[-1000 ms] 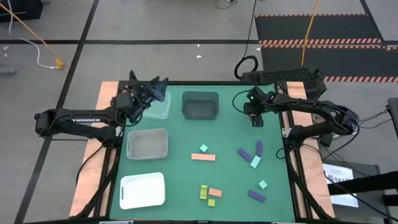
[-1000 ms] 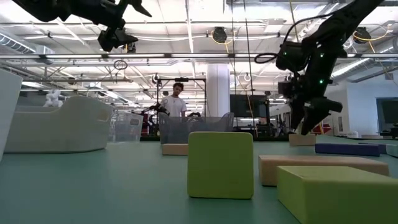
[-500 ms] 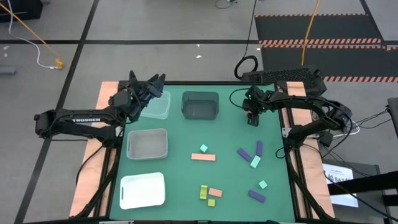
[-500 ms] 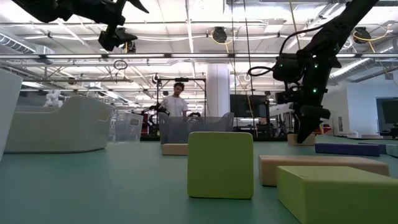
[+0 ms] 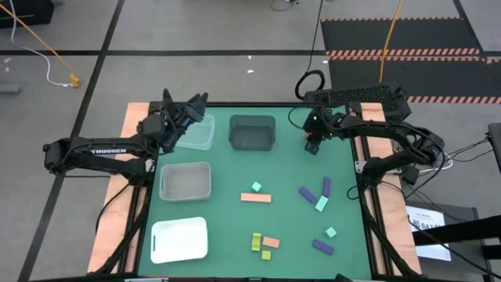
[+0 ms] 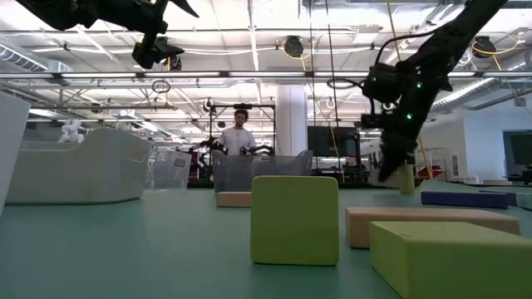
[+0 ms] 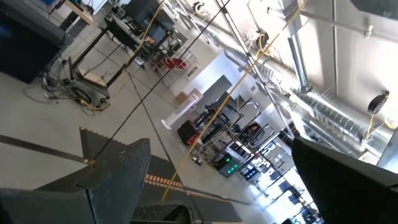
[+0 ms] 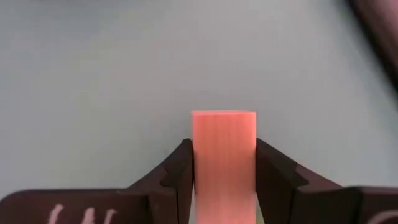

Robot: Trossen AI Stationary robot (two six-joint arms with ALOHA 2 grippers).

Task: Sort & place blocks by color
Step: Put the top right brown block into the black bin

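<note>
Green table [image 5: 290,227] mat, big open lab space behind it with overhead lights and a person [image 6: 239,137] standing way back in the low view.

So the right claw [image 5: 312,146] is up at the far side of the table, just right of the dark bin [image 5: 252,131], and it's clamped on a salmon-orange block [image 8: 224,155]. The right wrist view shows it really clearly: the block sits upright between the two dark fingers [image 8: 178,171], both pressed flat against its sides, with the top half poking out past the tips. Low view has it hanging above the mat, not touching.

The left claw [image 5: 190,104] is parked over the far clear bin [image 5: 200,133] at the table's far left, fingers spread wide with nothing between them. Its wrist camera is just looking off into the room.

Everything else is still loose on the mat:
- a salmon-orange bar [image 5: 255,197] near the middle with a mint-teal cube [image 5: 256,186] just beside it
- two purple bars [image 5: 326,186] and a mint-teal block [image 5: 321,204] clustered to the right
- a yellow-green block [image 5: 256,241], a salmon-orange one and another yellow-green one bunched at the near edge
- one more mint-teal cube [image 5: 330,232] and a purple bar [image 5: 322,247] near the right front

A second clear bin [image 5: 185,182] and the white tray [image 5: 179,240] sit along the left side.
</note>
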